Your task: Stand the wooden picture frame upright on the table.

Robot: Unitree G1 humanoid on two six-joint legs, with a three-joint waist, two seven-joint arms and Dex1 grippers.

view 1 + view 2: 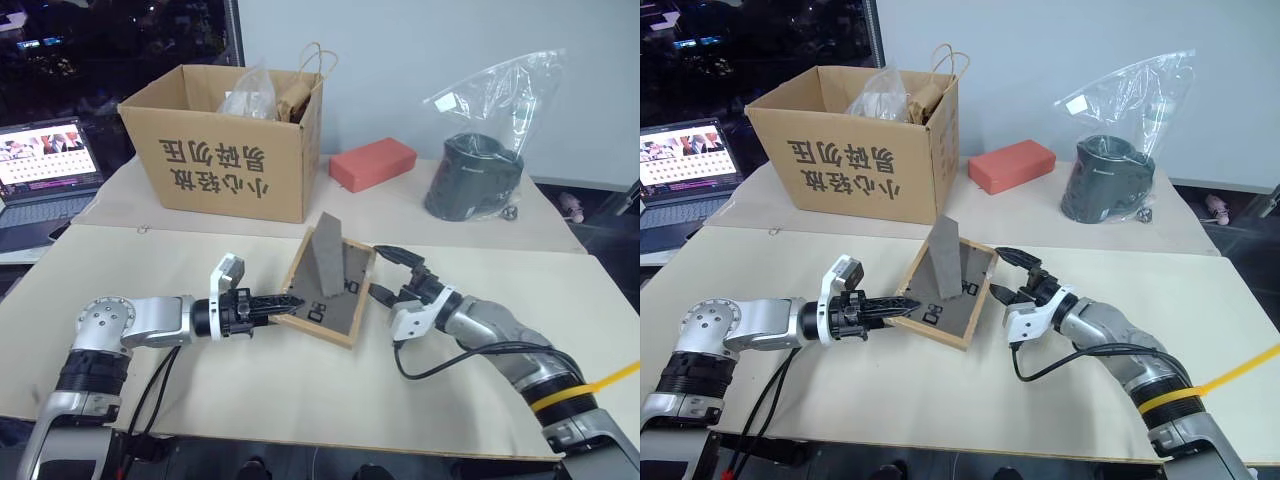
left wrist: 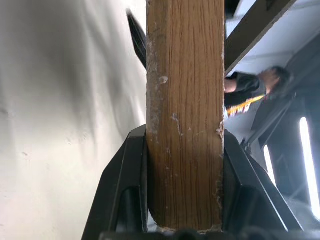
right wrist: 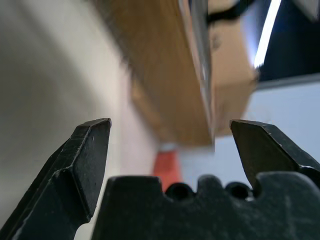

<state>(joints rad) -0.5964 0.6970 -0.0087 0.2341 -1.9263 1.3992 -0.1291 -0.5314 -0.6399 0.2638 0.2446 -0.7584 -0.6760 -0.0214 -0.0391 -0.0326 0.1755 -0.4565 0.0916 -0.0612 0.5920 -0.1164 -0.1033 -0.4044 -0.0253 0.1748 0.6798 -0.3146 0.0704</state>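
The wooden picture frame [image 1: 322, 300] lies picture side down over the middle of the table [image 1: 250, 390], its dark back facing up and the easel stand [image 1: 327, 255] folded out and pointing upward. My left gripper [image 1: 286, 302] is shut on the frame's left wooden edge. The left wrist view shows that light-wood edge [image 2: 185, 115] clamped between the two black fingers [image 2: 125, 195]. My right gripper [image 1: 382, 272] stands open just off the frame's right edge, one finger above and one below, and nothing is between them. In the right wrist view the frame's side [image 3: 165, 85] is close ahead.
Behind the frame, an open cardboard box [image 1: 230, 150] with bags in it stands at the back left. A red-orange block [image 1: 372, 163] lies at the back centre, and a plastic bag holding a dark container [image 1: 475, 178] is at the back right. A laptop [image 1: 45, 165] sits far left.
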